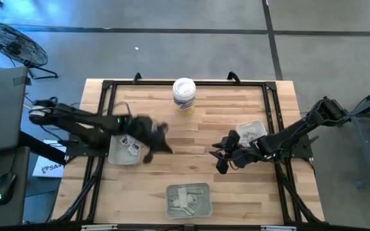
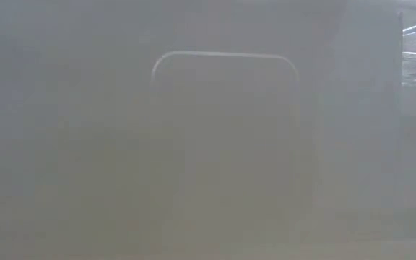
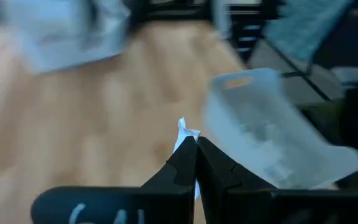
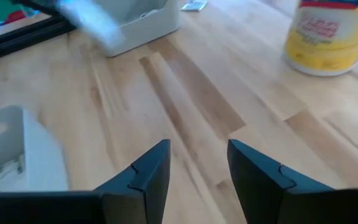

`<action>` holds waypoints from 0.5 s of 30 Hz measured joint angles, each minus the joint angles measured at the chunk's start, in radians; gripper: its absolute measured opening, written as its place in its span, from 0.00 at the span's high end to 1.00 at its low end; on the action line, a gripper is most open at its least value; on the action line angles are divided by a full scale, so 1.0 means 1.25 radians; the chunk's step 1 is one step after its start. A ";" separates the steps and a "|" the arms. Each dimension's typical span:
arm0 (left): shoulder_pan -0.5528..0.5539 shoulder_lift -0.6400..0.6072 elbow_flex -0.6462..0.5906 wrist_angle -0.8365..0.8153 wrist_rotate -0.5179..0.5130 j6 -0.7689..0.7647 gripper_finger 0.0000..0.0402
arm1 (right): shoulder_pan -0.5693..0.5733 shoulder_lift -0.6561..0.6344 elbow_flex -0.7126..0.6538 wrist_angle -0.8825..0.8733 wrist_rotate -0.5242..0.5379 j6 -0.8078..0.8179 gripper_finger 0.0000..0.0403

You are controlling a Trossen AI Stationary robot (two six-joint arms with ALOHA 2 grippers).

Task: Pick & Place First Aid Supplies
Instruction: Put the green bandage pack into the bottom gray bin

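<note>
- The left gripper (image 3: 196,146) is clamped on a small white packet (image 3: 185,132); only a crumpled corner pokes out past the tips, so the hold looks like a pinch on one edge
- In the high view the left gripper (image 1: 162,144) sits above bare wood just right of the left tray (image 1: 113,154), which has a few packets lying in it, so the packet was most likely drawn from there
- The left arm reaches from the table's left edge, stretched well above the table toward the middle with the wrist angled to the near side, a pose that suits carrying toward the near tray (image 1: 202,192)
- That near tray holds a loose heap of supplies (image 1: 184,200), which marks it as the likely drop spot; this is a judgement
- The right gripper (image 4: 197,163) stands with jaws part open and nothing between them, over bare wood
- In the high view the right gripper (image 1: 223,157) hangs right of centre, just left of the right tray (image 1: 261,124); the right arm folds in from the right edge, waiting
- The tub (image 1: 184,95) stands upright at the far middle, well apart from both grippers
- The low view shows only haze, so the packet's height above the table cannot be told
</note>
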 joint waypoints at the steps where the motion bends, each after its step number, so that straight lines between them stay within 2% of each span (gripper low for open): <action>1: -0.049 0.013 0.001 0.032 -0.026 -0.001 1.00 | -0.001 0.000 0.000 0.002 0.008 0.000 0.62; 5: -0.222 0.068 -0.001 0.169 -0.131 0.001 1.00 | -0.002 0.000 0.000 0.012 0.019 0.000 0.62; 8: -0.311 0.116 0.001 0.260 -0.209 -0.006 1.00 | 0.002 0.001 0.000 0.027 0.016 0.000 0.62; 11: -0.375 0.166 0.005 0.315 -0.290 -0.014 1.00 | 0.008 0.007 0.000 0.049 0.018 0.000 0.62; 15: -0.428 0.242 0.075 0.322 -0.336 -0.006 1.00 | 0.025 0.017 0.001 0.095 0.035 0.000 0.62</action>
